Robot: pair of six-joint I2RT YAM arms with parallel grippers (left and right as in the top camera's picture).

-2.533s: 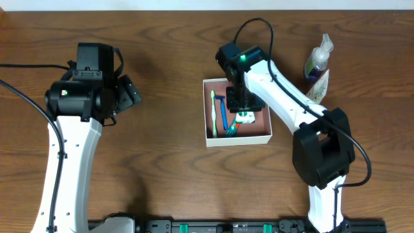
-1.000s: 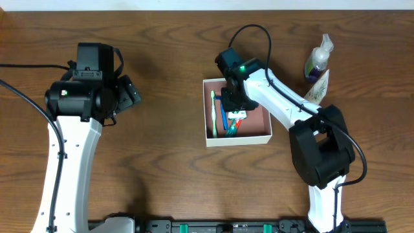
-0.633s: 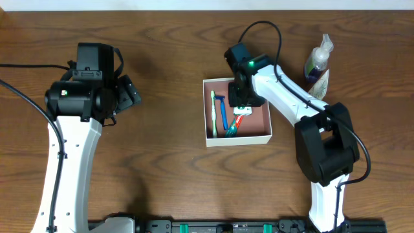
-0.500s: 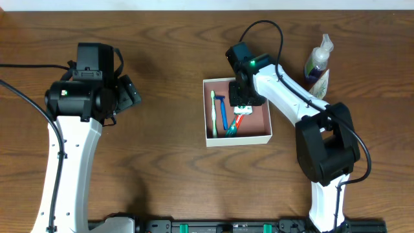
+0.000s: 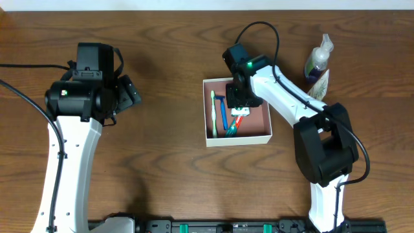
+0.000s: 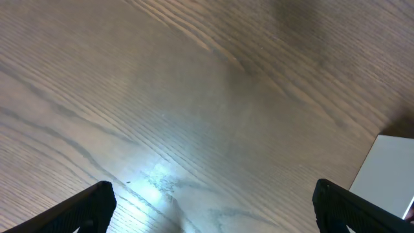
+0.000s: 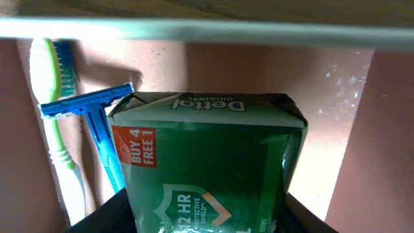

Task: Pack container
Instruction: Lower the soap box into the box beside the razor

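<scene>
The container (image 5: 239, 140) is a shallow square box with white walls and a pinkish inside (image 7: 336, 97), at the table's middle right. A green toothbrush (image 5: 214, 111) (image 7: 55, 129), a blue razor (image 5: 223, 115) (image 7: 97, 123) and a red, white and teal tube (image 5: 235, 124) lie in it. My right gripper (image 5: 240, 102) (image 7: 200, 220) hangs over the box's back half, shut on a green Dettol soap pack (image 7: 207, 162). From overhead the gripper hides most of the pack. My left gripper (image 5: 129, 94) (image 6: 210, 207) is open over bare wood far to the left.
A clear pump bottle (image 5: 317, 68) stands on the table right of the container, close to the right arm. In the left wrist view a white corner (image 6: 388, 175) shows at the right edge.
My right gripper, with the soap pack in it, has shifted slightly right and back over the container, then eased a touch left. The left arm has not moved.
</scene>
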